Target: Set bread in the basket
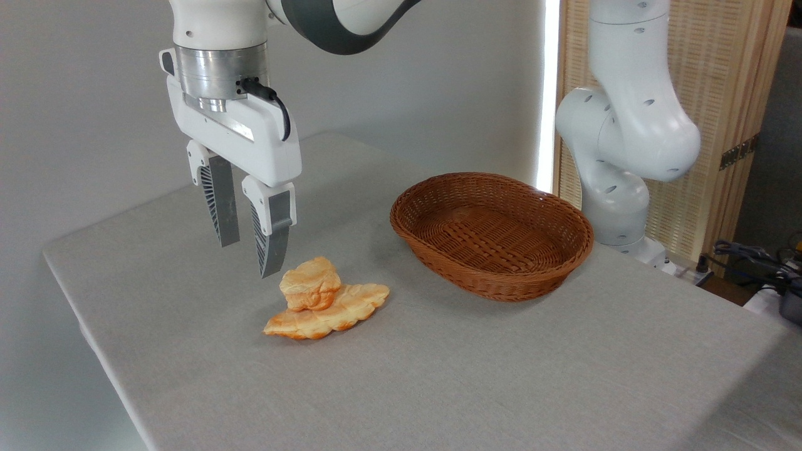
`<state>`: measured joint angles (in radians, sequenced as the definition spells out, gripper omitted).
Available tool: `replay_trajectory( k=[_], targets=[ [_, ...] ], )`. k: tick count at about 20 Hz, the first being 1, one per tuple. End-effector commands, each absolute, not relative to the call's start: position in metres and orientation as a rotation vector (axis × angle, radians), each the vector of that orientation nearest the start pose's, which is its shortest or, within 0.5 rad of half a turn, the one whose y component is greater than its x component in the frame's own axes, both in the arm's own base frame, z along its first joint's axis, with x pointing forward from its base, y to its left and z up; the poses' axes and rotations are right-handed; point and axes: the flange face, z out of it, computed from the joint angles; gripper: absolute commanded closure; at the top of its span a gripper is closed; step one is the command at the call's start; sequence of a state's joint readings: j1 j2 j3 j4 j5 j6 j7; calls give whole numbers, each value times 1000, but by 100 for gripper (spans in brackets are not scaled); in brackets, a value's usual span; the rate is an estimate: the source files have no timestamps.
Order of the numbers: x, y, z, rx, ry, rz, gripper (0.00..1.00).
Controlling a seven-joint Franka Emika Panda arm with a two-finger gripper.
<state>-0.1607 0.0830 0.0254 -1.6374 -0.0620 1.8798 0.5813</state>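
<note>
The bread (311, 283), a small chunky golden-orange roll with a paler top, rests on top of a longer flat leaf-shaped bread piece (332, 314) near the table's front left. My gripper (249, 258) hangs open well above and to the left of the roll, fingers pointing down, nothing between them. The right fingertip (270, 266) is well above the roll's height, not touching it. The oval brown wicker basket (495, 275) stands empty to the right of the breads.
The breads and basket lie on a grey cloth-covered table (438, 376). The arm's white base (620, 156) rises behind the basket at the right. Cables and gear (764, 263) lie at the far right edge. A wooden screen (720, 94) stands behind.
</note>
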Motion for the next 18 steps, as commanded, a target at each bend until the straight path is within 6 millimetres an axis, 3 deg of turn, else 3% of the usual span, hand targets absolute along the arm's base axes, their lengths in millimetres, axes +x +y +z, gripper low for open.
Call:
replay_trajectory(
  k=[1,5,18],
  targets=[
    [598,-87,575,-2963,1067,-264,0],
    [601,-84,572,-2930,1139,-264,0],
    [601,-70,581,-2932,1106,-287,0]
  ],
)
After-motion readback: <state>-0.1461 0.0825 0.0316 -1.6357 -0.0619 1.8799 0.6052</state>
